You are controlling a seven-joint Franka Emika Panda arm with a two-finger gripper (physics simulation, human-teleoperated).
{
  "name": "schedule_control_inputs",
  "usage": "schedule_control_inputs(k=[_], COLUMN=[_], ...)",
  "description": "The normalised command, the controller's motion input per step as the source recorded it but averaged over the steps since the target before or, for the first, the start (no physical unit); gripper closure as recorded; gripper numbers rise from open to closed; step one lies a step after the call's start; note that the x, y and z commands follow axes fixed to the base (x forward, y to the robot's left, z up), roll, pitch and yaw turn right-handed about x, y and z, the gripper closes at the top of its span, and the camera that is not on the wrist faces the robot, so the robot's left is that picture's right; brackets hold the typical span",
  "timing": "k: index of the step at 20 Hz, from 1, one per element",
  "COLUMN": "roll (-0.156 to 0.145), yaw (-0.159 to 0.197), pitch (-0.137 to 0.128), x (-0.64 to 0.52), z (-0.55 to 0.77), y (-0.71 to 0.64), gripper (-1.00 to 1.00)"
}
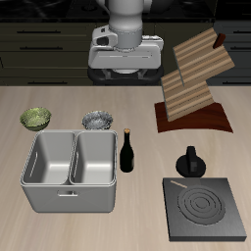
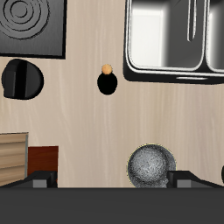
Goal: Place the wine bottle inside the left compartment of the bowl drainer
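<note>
Wine bottle upright just beside the bowl drainer, outside it; gripper high at frame top.

Exterior view, left to right: small greenish bowl (image 1: 36, 119) at mid-left; below it the bowl drainer (image 1: 71, 199), light-grey metal, rounded rim, two deep wells split by a central wall. Silvery textured bowl (image 1: 97, 120) behind its rim. Wine bottle (image 1: 127, 152), slim, near-black, pale cap, stands close to the drainer's side wall on bare pale wood-grain table (image 1: 147, 211). Squat black disc (image 1: 190, 164) with grip bar right of centre; flat dark square plate (image 1: 205, 210) with spiral rings at lower right; slatted wooden rack (image 1: 194, 78) at upper right. Gripper (image 1: 125, 61) top centre; fingers parted. No legible writing.
</note>
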Motion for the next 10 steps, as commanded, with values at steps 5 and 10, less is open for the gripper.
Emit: schedule_control_inputs(k=[5, 10], roll=[-0.014, 0.014], yaw=[-0.026, 0.003], pitch=[0.042, 0.009], x=[0.35, 0.29], z=[-0.14, -0.08], y=[0.02, 0.13], gripper=[-1.00, -1.00])
